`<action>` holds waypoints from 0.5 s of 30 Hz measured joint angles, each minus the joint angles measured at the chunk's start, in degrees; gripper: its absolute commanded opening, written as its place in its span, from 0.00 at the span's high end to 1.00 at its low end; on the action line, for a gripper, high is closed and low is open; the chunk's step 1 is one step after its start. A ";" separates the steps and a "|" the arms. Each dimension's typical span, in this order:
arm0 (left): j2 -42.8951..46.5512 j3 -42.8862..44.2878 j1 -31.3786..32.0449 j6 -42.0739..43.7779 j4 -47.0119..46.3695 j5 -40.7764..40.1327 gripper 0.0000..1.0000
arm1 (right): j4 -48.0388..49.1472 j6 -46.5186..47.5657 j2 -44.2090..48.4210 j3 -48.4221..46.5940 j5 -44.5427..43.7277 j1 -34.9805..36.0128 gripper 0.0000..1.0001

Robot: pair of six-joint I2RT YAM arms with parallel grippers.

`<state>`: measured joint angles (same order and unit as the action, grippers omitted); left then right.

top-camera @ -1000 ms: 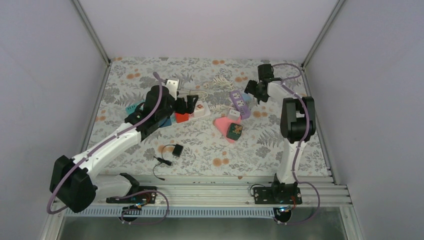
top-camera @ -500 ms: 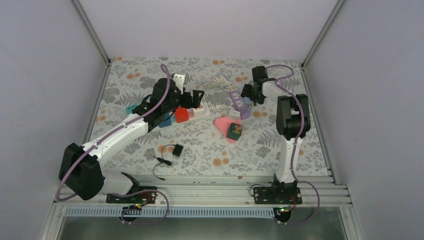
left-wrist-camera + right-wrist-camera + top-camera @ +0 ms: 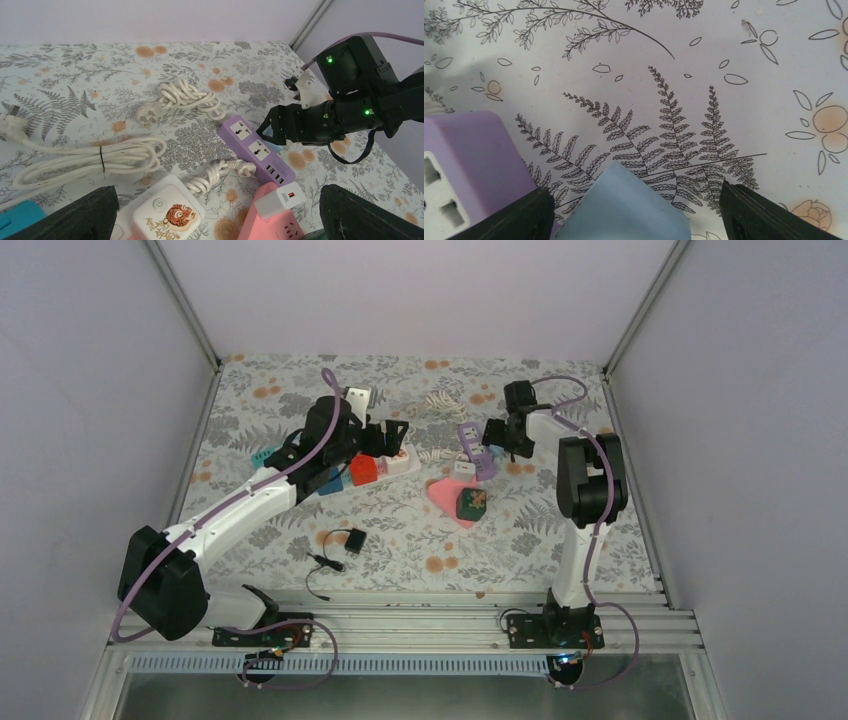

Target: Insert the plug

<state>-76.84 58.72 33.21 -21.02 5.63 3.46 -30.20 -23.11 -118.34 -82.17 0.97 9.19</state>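
A purple power strip [image 3: 475, 450] lies at the back right and also shows in the left wrist view [image 3: 257, 150]. A white plug [image 3: 246, 169] on a coiled cord lies against its near side. My left gripper [image 3: 385, 435] is open and empty, hovering over a white tiger-print socket cube [image 3: 167, 212]. My right gripper [image 3: 497, 433] is open just right of the purple strip [image 3: 469, 160]. Its fingers [image 3: 769, 215] straddle a pale blue block [image 3: 624, 210] on the mat, and no grip shows.
A pink power strip [image 3: 447, 495] with a white charger [image 3: 280, 199] and a dark green box [image 3: 470, 502] lies near centre. A red cube [image 3: 362, 470], bundled white cords [image 3: 90, 162] [image 3: 185, 97] and a black adapter with cable [image 3: 352, 539] are also on the mat.
My left arm shifted slightly back and right, keeping its gripper over the socket cube. My right gripper shifted slightly forward beside the purple strip.
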 measured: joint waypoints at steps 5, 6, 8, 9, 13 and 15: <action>0.00 0.00 0.00 0.09 0.00 -0.42 0.00 | -0.17 0.52 0.00 0.39 -2.95 1.16 0.35; 0.00 0.00 0.00 0.09 0.00 -0.46 0.00 | -0.20 0.66 0.00 0.46 -3.23 1.33 0.39; 0.00 0.00 0.00 0.09 0.00 -0.46 0.00 | -0.28 0.74 0.00 0.48 -3.48 1.64 0.45; 0.00 0.00 0.00 0.09 0.02 -0.46 0.00 | -0.28 0.70 0.00 0.48 -3.52 1.68 0.46; -0.04 0.00 0.00 0.09 0.00 -0.46 0.00 | 0.15 0.35 0.39 0.83 -3.50 1.70 0.47; -0.09 0.00 0.00 0.07 0.00 -0.44 0.00 | 0.87 -0.11 1.20 1.95 -3.48 1.68 0.46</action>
<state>-76.93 58.72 33.21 -20.95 5.63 3.03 -29.32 -23.22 -117.14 -80.23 -2.50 10.87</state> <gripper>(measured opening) 0.999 0.582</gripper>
